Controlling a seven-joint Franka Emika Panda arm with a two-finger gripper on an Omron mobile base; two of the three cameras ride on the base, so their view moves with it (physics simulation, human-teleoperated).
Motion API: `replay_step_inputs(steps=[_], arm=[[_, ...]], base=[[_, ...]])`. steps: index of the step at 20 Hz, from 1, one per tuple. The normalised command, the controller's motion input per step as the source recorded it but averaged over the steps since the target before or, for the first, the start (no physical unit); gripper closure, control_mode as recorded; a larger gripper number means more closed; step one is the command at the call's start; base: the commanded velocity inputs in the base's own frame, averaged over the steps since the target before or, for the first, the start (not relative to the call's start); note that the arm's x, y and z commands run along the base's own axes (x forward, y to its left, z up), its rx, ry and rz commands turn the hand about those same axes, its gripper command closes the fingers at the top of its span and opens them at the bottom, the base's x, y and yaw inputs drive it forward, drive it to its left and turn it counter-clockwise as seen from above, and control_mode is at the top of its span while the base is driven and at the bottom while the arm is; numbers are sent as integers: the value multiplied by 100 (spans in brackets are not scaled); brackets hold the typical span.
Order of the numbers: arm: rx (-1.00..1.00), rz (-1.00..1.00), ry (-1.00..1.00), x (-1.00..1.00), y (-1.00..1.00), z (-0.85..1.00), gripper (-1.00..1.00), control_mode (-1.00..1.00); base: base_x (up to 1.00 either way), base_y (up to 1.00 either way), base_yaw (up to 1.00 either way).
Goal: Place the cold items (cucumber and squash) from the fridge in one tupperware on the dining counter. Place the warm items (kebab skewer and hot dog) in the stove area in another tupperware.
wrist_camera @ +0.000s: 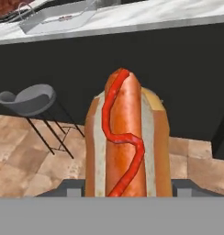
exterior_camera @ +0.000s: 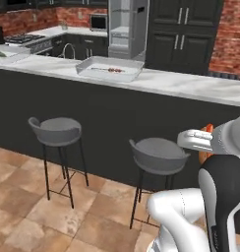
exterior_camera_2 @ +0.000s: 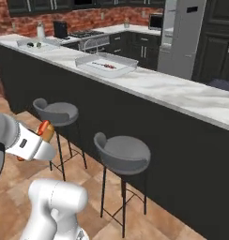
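We see the fingers [wrist_camera: 127, 195] partly open and clamped on the hot dog [wrist_camera: 126, 142], held low before the dark bench [exterior_camera: 191, 86]. At 11 o'clock on the bench sits 1 tub [exterior_camera: 109, 69] holding the skewer [exterior_camera: 112, 70]. 2 stools [exterior_camera: 159, 156] stand below.

Two grey round stools [exterior_camera: 57, 131] [exterior_camera: 158, 155] on thin black legs stand on the brown tile floor [exterior_camera: 23, 202], beside the dark counter wall [exterior_camera: 107, 113].
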Motion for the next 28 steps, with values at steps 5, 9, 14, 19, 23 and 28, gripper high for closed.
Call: replay_step_inputs(steps=[5, 9, 14, 19, 23, 28], arm=[[0, 0, 0, 0, 0, 0, 100, 100], [0, 0, 0, 0, 0, 0, 100, 100], [0, 0, 0, 0, 0, 0, 100, 100], [0, 0, 0, 0, 0, 0, 100, 100], [0, 0, 0, 0, 0, 0, 100, 100], [0, 0, 0, 0, 0, 0, 100, 100]], base=[[47, 100, -40], [52, 100, -40], [57, 94, -42], [65, 84, -43], [92, 32, -33], [83, 15, -33]])
